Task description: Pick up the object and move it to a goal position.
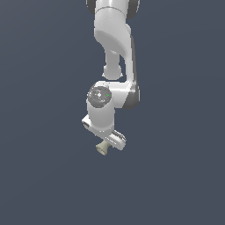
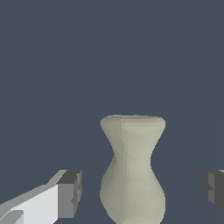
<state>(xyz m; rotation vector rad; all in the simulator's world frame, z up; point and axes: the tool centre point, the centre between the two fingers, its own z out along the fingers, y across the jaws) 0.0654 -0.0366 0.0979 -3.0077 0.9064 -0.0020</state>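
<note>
The object (image 2: 132, 170) is a small pale beige spool, matte and faceted, with a flared flat rim, a pinched waist and a rounder, fuller other end; it sits between my fingers (image 2: 69, 194), touching neither of them. My gripper (image 2: 142, 192) stands open, dark square pads on each side with clear gaps to the spool. In the exterior view the spool (image 1: 102, 148) peeks out just below my white, smooth arm (image 1: 115, 52), and plain dark blue-grey ground lies all around, with no edge in sight.
</note>
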